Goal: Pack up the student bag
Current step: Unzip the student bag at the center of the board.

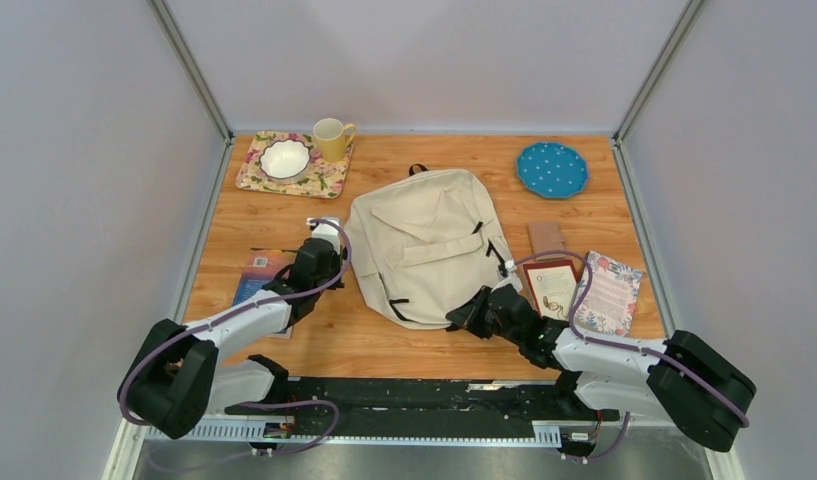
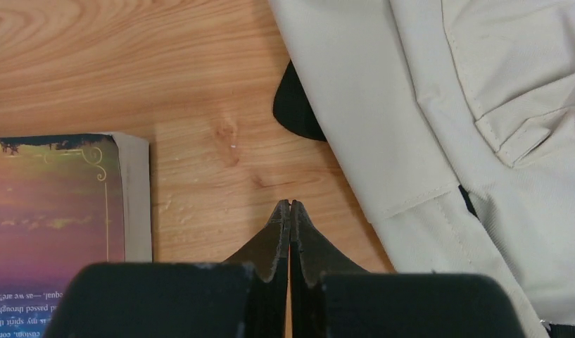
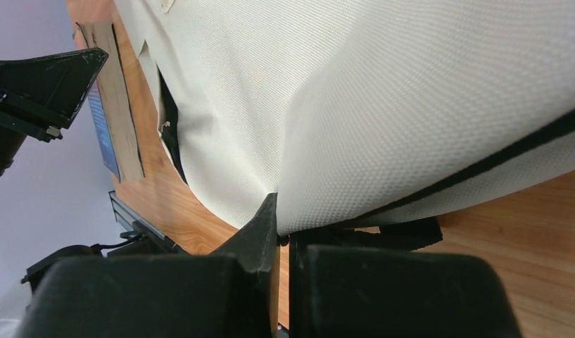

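Student bag: the cream backpack (image 1: 424, 250) lies flat in the middle of the wooden table (image 1: 384, 345), flap pocket up, black top loop pointing to the far edge.

Left gripper: the left gripper (image 2: 290, 208) hangs over bare wood, fingertips pressed tight together, nothing between them!

Left gripper's spot: just off the bag's left side, in the strip of wood between the bag and a paperback.

Black strap end: a dark tab (image 2: 298, 105) pokes out from under the bag's edge, ahead of those closed tips and apart from them.

Right gripper: the right gripper (image 3: 283, 211) is at the bag's near right corner with its jaws closed and cream fabric pinched in at the tips. It has hold of the bag's edge.

Bag fabric at the right wrist: the cloth fills most of that view, a black trim line running across its lower part.

Paperback: a book with a sunset-coloured cover (image 2: 52, 211) lies flat to the left of the left gripper, not touching it.

Right of the bag: a brown flat rectangle (image 1: 546, 238), a red-bordered card (image 1: 552, 287) and a floral notebook (image 1: 614, 293), close together.

Far left corner: a floral tray (image 1: 252, 178) carrying a white bowl (image 1: 285, 157), with a yellow mug (image 1: 332, 139) at its corner.

Far right: a blue dotted plate (image 1: 552, 169), well apart from the bag.
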Robot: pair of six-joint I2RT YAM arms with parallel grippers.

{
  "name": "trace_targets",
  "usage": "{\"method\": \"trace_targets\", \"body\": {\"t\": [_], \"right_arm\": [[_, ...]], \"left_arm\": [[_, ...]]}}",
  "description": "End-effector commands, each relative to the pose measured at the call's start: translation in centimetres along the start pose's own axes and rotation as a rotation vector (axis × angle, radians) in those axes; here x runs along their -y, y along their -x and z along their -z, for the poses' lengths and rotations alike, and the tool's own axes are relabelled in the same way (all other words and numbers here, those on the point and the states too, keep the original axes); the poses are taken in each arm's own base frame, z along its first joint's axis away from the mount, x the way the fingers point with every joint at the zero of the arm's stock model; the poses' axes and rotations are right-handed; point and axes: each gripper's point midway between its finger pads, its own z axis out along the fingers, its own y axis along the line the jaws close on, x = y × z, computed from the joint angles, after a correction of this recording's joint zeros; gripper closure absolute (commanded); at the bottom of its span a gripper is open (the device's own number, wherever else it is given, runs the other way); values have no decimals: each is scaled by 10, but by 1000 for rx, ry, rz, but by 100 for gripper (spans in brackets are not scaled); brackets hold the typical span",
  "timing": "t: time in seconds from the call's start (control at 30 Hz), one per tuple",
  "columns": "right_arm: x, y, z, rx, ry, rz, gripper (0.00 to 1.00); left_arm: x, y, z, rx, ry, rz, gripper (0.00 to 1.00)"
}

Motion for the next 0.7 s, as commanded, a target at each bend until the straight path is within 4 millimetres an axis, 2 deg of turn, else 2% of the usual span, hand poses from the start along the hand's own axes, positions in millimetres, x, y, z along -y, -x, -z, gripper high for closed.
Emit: {"method": "trace_targets", "body": {"t": [0.0, 0.1, 0.13, 0.17, 0.2, 0.23, 0.27, 0.3, 0.33, 0.37, 0.4, 0.43, 0.5, 0.6, 0.67], "right_arm": [[5, -3, 0, -26, -23, 79, 99], [-13, -2, -1, -46, 14, 121, 78], [-21, -1, -1, -50, 39, 144, 64], [-35, 3, 0, -45, 64, 160, 61], [-40, 5, 2, -45, 69, 184, 58], [-41, 6, 4, -49, 56, 198, 53], [-57, 12, 10, -35, 87, 213, 52], [-62, 20, 13, -4, 83, 234, 50], [-55, 22, 17, -7, 41, 281, 49], [-61, 29, 24, 20, 49, 302, 48], [-71, 42, 30, 73, 45, 315, 47], [-64, 45, 34, 79, 6, 350, 47], [-75, 63, 48, 151, 7, 366, 46], [-74, 74, 61, 201, -18, 393, 46], [-74, 77, 64, 211, -18, 402, 46]], "left_arm": [[-5, -2, 1, -29, 17, -45, 100], [0, -11, 7, -45, -15, 3, 90], [2, -11, 10, -46, -29, 13, 84], [5, -4, 15, -18, -47, 26, 81], [7, -3, 18, -17, -61, 31, 76], [10, 4, 22, 3, -76, 32, 60], [13, 16, 28, 45, -97, 40, 54], [9, 14, 33, 27, -83, 31, 51], [4, 22, 36, 54, -53, 35, 42], [1, 31, 43, 87, -42, 37, 37], [-5, 30, 46, 81, -17, 35, 32], [-10, 37, 50, 99, 14, 38, 26], [-16, 38, 56, 93, 40, 30, 25], [-24, 38, 61, 86, 78, 37, 23], [-27, 45, 65, 101, 99, 56, 21]]}}
